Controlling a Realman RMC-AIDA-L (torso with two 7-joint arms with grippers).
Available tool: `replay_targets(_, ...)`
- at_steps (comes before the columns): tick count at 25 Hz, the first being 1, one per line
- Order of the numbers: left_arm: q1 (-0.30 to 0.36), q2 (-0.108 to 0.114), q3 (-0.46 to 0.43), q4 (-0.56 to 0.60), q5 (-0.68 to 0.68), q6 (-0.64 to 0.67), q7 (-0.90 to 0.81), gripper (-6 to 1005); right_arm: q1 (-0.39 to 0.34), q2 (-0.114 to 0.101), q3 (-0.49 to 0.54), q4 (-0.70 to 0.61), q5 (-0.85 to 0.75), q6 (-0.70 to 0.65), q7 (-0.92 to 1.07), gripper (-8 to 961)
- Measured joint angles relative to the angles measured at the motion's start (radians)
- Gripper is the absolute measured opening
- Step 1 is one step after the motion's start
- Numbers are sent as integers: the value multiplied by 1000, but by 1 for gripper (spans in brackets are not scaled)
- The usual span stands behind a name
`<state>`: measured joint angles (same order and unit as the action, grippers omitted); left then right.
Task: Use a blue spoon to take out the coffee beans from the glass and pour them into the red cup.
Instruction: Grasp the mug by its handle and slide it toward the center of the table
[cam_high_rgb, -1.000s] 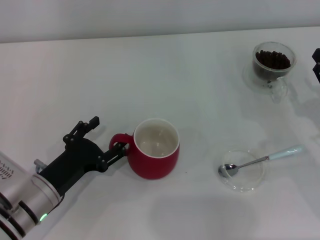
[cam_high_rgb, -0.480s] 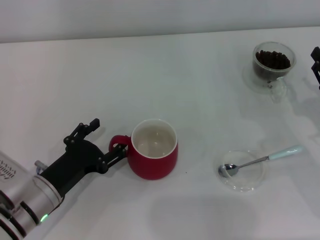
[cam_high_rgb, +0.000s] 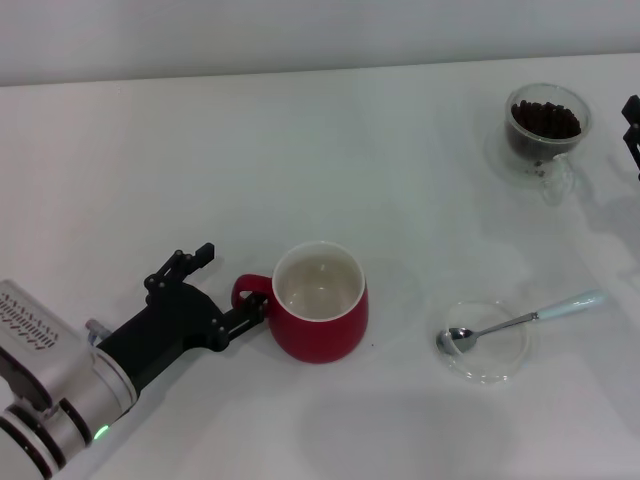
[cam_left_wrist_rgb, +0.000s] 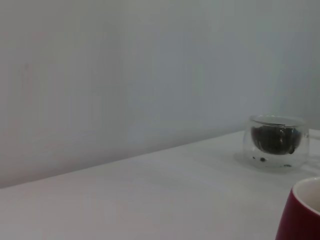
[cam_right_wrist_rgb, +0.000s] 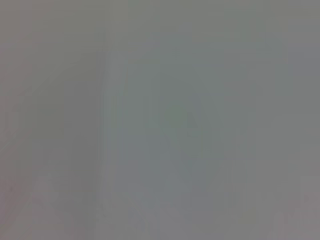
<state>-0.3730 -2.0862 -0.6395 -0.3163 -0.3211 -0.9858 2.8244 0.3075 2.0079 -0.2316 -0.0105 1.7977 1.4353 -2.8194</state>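
Observation:
The red cup (cam_high_rgb: 320, 315) stands at the table's front middle, its cream inside empty; its rim also shows in the left wrist view (cam_left_wrist_rgb: 305, 212). My left gripper (cam_high_rgb: 233, 279) is open beside the cup's handle, with one finger (cam_high_rgb: 250, 312) against the handle and the other (cam_high_rgb: 190, 258) spread away. The blue spoon (cam_high_rgb: 530, 318) lies with its metal bowl in a shallow glass dish (cam_high_rgb: 486, 343) and its pale handle pointing right. The glass (cam_high_rgb: 546, 125) holds the coffee beans (cam_high_rgb: 546, 119) at the back right; it also shows in the left wrist view (cam_left_wrist_rgb: 276, 141). My right gripper (cam_high_rgb: 632, 125) shows only as a sliver at the right edge.
The white table (cam_high_rgb: 200, 150) runs back to a pale wall. The right wrist view shows only a plain grey surface.
My left arm has moved right and slightly toward the front, and the red cup has shifted right with it. The spoon, dish and glass have not moved.

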Motion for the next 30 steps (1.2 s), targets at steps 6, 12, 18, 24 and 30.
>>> replay_targets(6,-7,1,31,-7,0,0,-2,877,-3,0,0,0,0,3,0,487)
replay_targets(12,26,3,78,-10,1,-40,-2,877,-5,0,0,3,0,8,0,487)
replay_targets(18,56,4,75,-2,1,-108,0,876,-5,0,0,2,0,10,0,487)
replay_targets(24,70,5,78,10,14,-144,0,876,-5,0,-5,3,-4,21,0,487)
replay_targets(30,95,6,77,20,35,-187,1,876,-18,-2,-2,3,-5,45,0,487)
